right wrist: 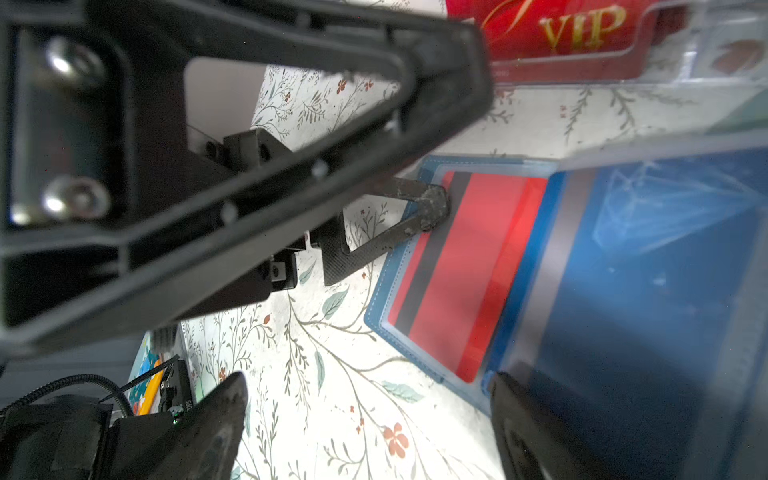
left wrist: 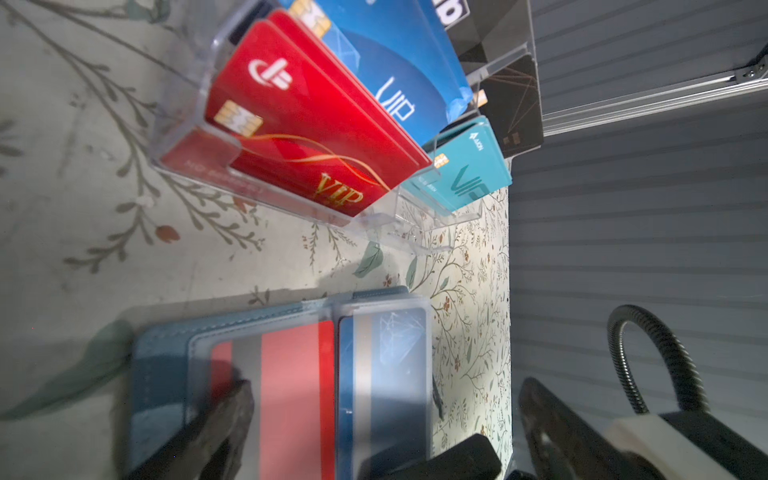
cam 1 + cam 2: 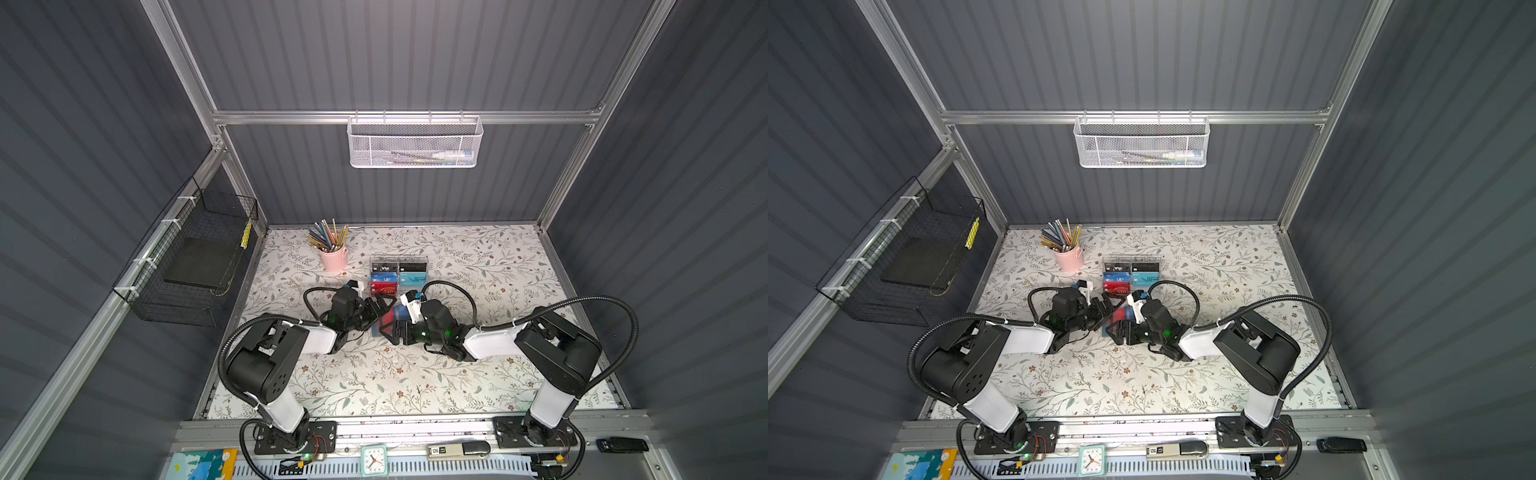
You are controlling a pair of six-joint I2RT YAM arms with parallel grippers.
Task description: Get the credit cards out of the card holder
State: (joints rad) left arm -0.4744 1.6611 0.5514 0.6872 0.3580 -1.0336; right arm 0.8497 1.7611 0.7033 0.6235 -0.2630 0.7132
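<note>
While both arms leaned in over the middle of the floral table (image 3: pixel 365 374), a pink cup (image 3: pixel 334 261) of pencils (image 3: pixel 328 237) stood at about 11 o'clock from the work.

Next came the left pincer (image 3: pixel 381 312), with its jaws spread wide. In the right wrist view one of its fingertips (image 1: pixel 432 203) pressed on the outer edge of the card holder (image 2: pixel 166 353), at the clear sleeve over the red credit card (image 2: pixel 295 374). Its other finger hung clear of the holder, close to that lens.

The card holder lay open on the table between the two pincers, near the clear acrylic rack (image 2: pixel 183 104) of VIP cards (image 2: pixel 332 195), which stood at 12 o'clock from it. The red credit card sat in the left leaf, stripe side up. At 3 o'clock from it, the blue credit card (image 1: pixel 623 270) sat in its own sleeve, stripe up too.

The right pincer (image 1: pixel 370 399) pointed in from 3 o'clock with its jaws apart, clamped on nothing. One finger hung over bare table and the other was at the edge of the blue card's sleeve. Whether that finger touched the sleeve could not be told.
</note>
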